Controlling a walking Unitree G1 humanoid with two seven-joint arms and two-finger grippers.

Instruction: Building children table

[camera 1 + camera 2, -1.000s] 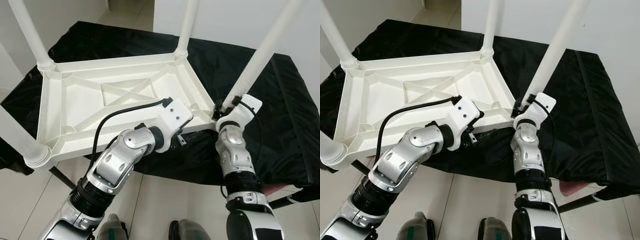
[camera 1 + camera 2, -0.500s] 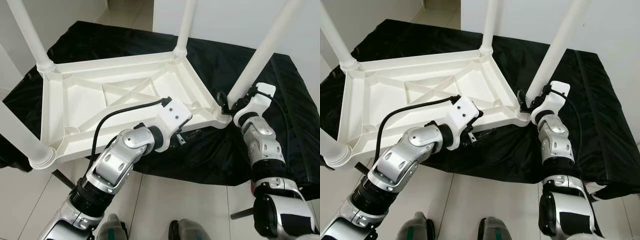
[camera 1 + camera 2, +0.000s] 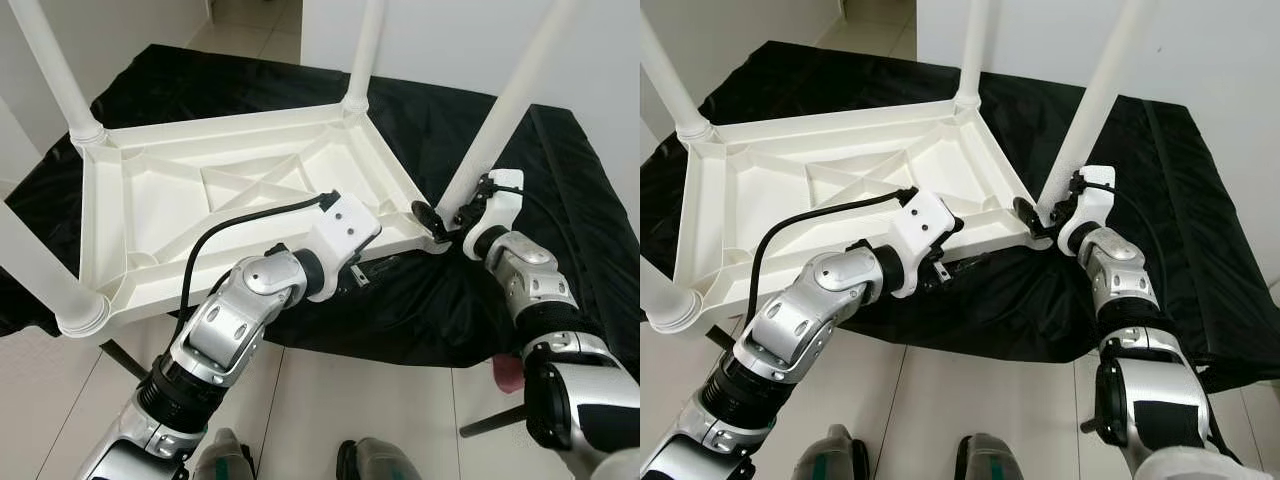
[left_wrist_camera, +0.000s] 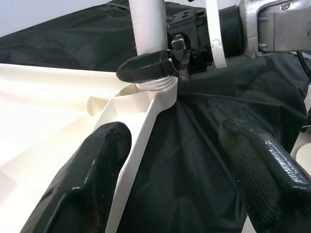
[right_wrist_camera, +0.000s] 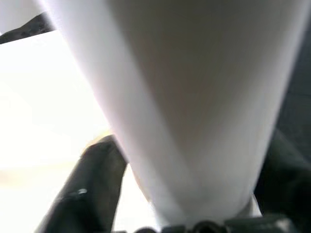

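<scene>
Table leg (image 3: 500,110) base between right gripper (image 3: 440,218) fingers.

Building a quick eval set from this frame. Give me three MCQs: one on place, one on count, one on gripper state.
1. Where does the right gripper sit?
A. at the base of a leg
B. on the floor
C. at the tabletop's middle

2. How many legs stand on the table?
A. two
B. four
C. six

3. How does the left gripper stand?
A. shut on a cable
B. open, astride the table's edge
C. shut on a leg

Key: 1 A, its fingers flank the leg at the corner socket. 2 B, one leg rises from each corner. 3 B, the left wrist view shows a wide gap between its fingers.
</scene>
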